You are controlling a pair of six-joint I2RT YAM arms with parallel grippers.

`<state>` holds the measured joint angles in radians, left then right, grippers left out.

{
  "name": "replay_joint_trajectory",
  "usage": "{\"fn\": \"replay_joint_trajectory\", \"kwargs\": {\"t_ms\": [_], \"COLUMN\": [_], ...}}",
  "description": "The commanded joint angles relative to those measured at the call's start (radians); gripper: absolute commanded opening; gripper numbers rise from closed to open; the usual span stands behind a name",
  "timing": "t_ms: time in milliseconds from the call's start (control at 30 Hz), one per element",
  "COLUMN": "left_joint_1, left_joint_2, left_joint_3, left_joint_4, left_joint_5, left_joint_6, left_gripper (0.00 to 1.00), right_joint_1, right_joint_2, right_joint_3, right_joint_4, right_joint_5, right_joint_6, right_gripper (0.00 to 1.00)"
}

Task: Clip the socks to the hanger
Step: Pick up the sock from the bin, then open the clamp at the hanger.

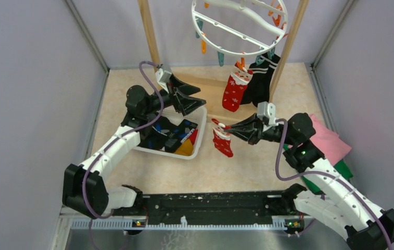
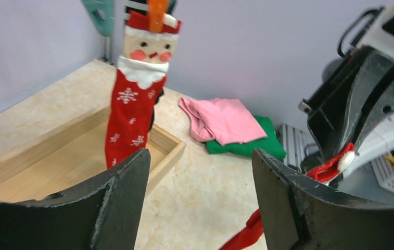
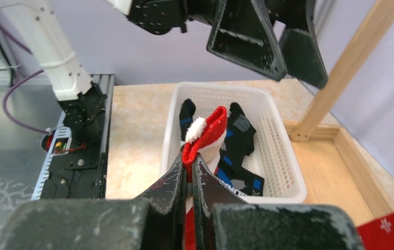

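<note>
The white ring hanger (image 1: 239, 23) hangs at the top with orange and teal pegs. A red Santa sock (image 1: 234, 91) and a black striped sock (image 1: 261, 78) hang clipped from it; the Santa sock also shows in the left wrist view (image 2: 132, 104). My right gripper (image 1: 227, 126) is shut on the cuff of a second red sock (image 1: 223, 139), which dangles above the table; the cuff also shows in the right wrist view (image 3: 205, 133). My left gripper (image 1: 197, 100) is open and empty, raised above the basket's far edge. More socks (image 1: 171, 133) lie in the white basket (image 1: 201, 138).
The wooden rack's uprights (image 1: 149, 31) and its base frame (image 1: 213, 83) stand at the back. Pink cloth (image 1: 327, 136) lies on a green cloth (image 1: 340, 169) at the right, by the right arm. Grey walls close in both sides.
</note>
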<state>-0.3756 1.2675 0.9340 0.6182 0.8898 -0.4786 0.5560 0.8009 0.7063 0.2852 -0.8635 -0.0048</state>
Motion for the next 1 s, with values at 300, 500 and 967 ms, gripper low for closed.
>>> {"fn": "replay_joint_trajectory", "kwargs": {"t_ms": [300, 500, 967], "left_joint_1": [-0.083, -0.088, -0.113], "left_joint_2": [0.214, 0.346, 0.453], "left_joint_3": [0.362, 0.503, 0.608], "left_joint_4": [-0.082, -0.138, -0.092], "left_joint_5": [-0.199, -0.244, -0.319], "left_joint_6": [0.116, 0.181, 0.174], "left_gripper": [0.76, 0.80, 0.83], "right_joint_1": [-0.011, -0.023, -0.041], "right_joint_2": [-0.045, -0.059, -0.063], "right_joint_3": [-0.041, -0.049, -0.058], "right_joint_4": [0.031, 0.033, 0.040], "right_joint_5": [0.249, 0.258, 0.253], "right_joint_6": [0.103, 0.110, 0.118], "right_gripper": [0.00, 0.00, 0.00]}}
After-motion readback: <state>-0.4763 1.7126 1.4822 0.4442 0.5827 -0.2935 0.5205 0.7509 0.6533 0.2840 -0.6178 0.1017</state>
